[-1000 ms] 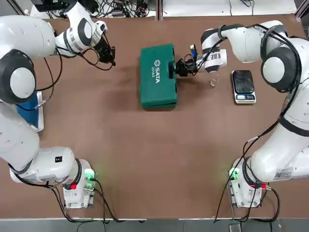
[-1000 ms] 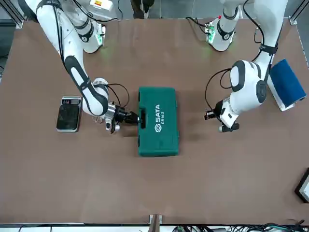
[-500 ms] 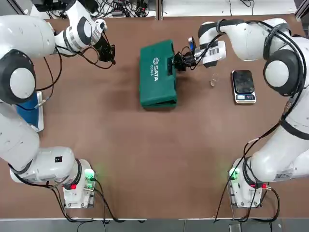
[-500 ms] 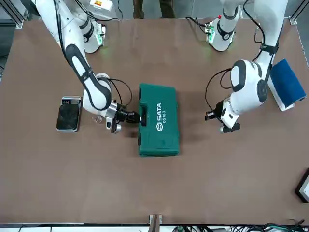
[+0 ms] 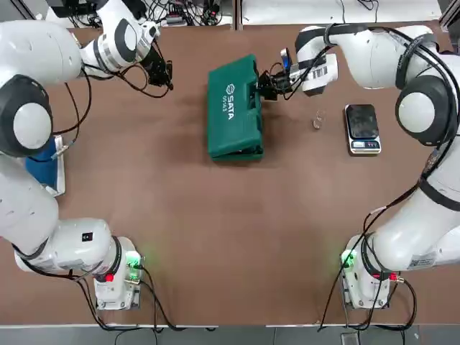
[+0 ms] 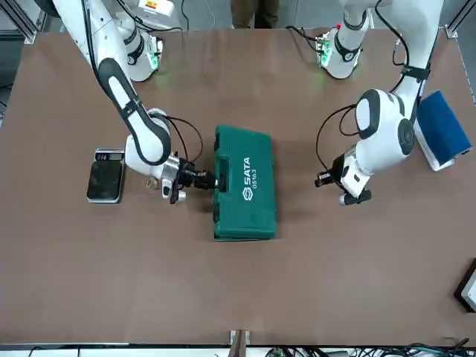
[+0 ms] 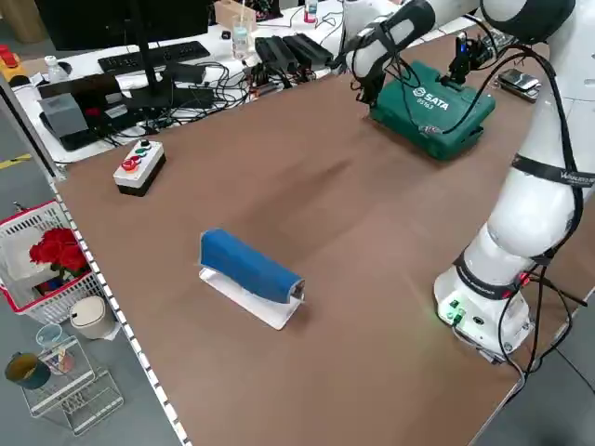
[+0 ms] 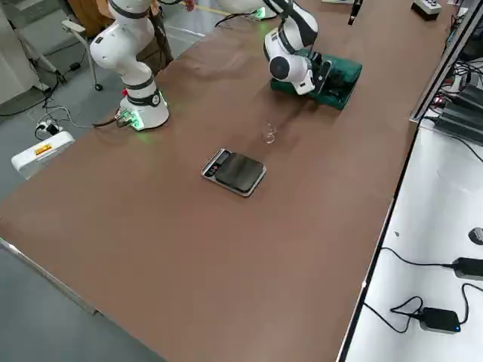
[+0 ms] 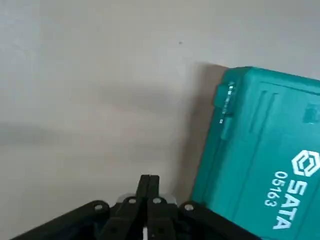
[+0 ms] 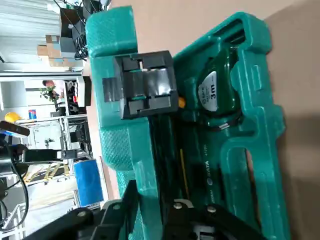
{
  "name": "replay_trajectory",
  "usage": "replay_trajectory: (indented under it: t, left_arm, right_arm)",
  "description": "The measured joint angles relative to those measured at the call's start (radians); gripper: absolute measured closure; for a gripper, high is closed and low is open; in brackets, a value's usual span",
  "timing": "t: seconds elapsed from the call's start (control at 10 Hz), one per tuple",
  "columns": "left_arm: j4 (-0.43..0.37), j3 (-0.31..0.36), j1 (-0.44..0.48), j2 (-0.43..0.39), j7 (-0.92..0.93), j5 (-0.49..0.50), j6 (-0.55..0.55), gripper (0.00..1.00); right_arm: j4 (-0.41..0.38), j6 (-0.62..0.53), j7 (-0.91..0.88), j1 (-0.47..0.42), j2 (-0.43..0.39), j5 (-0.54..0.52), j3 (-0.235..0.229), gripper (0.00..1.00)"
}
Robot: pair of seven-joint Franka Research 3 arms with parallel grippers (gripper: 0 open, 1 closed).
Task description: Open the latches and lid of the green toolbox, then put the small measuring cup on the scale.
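The green toolbox (image 5: 231,108) lies at the middle back of the table, SATA lettering up. My right gripper (image 5: 264,85) is shut on the handle-side edge of the lid (image 6: 249,175) and holds it lifted a little off the base. In the right wrist view a dark latch (image 10: 146,84) hangs unclipped and a tape measure (image 10: 214,95) shows inside the gap. The small measuring cup (image 5: 317,122) stands on the table between the toolbox and the black scale (image 5: 362,128). My left gripper (image 5: 164,72) hovers shut and empty, left of the toolbox.
A blue-and-white object (image 5: 43,164) lies at the table's left edge. A grey box with coloured buttons (image 7: 139,165) sits near the far left corner. Cables and a keyboard lie beyond the table's back edge.
My right gripper has risen with the lid's edge, tilting the lid up from the base. The left gripper has shifted slightly toward the back.
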Motion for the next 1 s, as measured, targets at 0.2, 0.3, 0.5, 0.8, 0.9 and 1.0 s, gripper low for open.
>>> replay_trajectory:
  t: [0.2, 0.3, 0.5, 0.8, 0.9, 1.0]
  left_arm:
    - [0.005, -0.019, -0.001, 0.002, 0.113, -0.114, -0.001, 0.99]
    - [-0.001, -0.020, 0.000, 0.006, 0.197, -0.205, -0.001, 0.99]
    - [-0.023, -0.019, 0.002, 0.016, 0.366, -0.368, -0.001, 0.99]
    - [-0.066, -0.019, 0.003, 0.015, 0.506, -0.444, -0.001, 0.99]
    - [-0.068, -0.019, 0.004, 0.005, 0.508, -0.445, -0.001, 0.99]
    - [-0.069, -0.019, 0.007, -0.014, 0.508, -0.445, -0.001, 0.99]
  right_arm:
    - [0.000, 0.000, 0.044, 0.002, -0.023, -0.005, 0.009, 0.73]
    - [0.000, 0.000, 0.065, 0.003, -0.037, -0.006, 0.015, 0.71]
    - [0.001, 0.000, 0.104, 0.004, -0.057, -0.007, 0.032, 0.70]
    - [0.001, 0.000, 0.165, 0.020, -0.079, -0.009, 0.045, 0.67]
    - [0.002, 0.000, 0.183, 0.031, -0.083, -0.009, 0.045, 0.66]
    - [0.003, 0.000, 0.205, 0.041, -0.087, -0.009, 0.046, 0.64]
